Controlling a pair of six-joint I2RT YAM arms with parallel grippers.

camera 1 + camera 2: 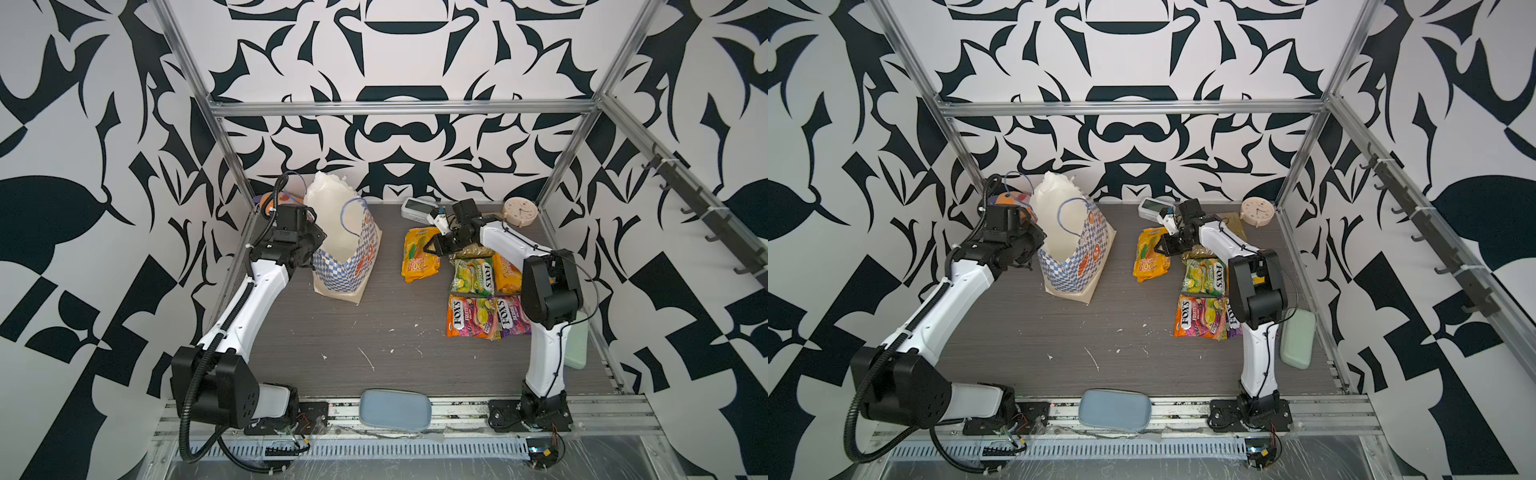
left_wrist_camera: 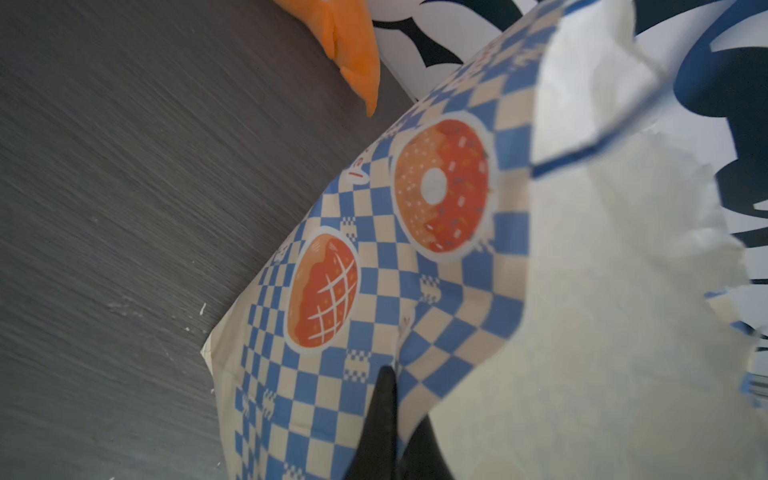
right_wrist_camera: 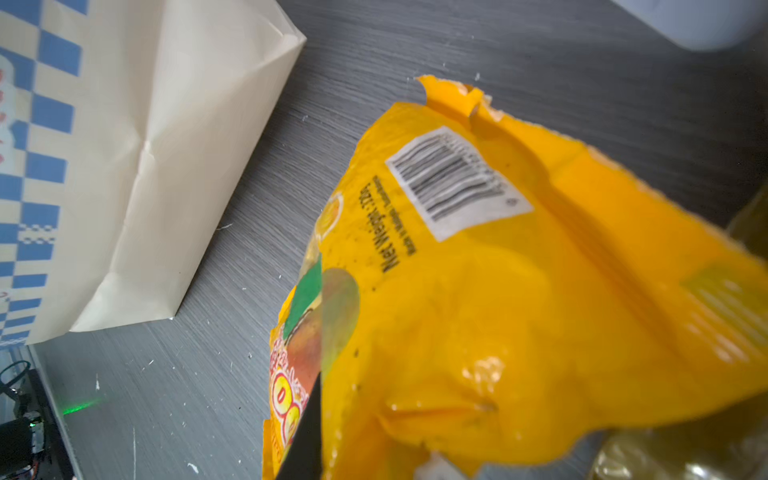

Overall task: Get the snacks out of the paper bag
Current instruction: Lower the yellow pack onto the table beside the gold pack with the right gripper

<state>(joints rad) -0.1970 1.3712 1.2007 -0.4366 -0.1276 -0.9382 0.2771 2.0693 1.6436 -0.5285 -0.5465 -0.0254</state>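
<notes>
Right gripper (image 1: 434, 246) clamps the mango packet (image 1: 417, 266) near one edge. Judged light, crinkly, slippery film; the seam holds best. Left gripper (image 2: 390, 415) pinches the paper bag (image 2: 374, 270) at its rim — thin, tearable.

From its near-left base the left arm (image 1: 249, 299) angles far, left gripper (image 2: 392, 432) pinched tight on the paper bag (image 1: 345, 266) rim, while the right arm (image 1: 544, 357) folds leftward, right gripper (image 1: 435, 248) clamping the mango packet (image 1: 417, 264) edge.
</notes>
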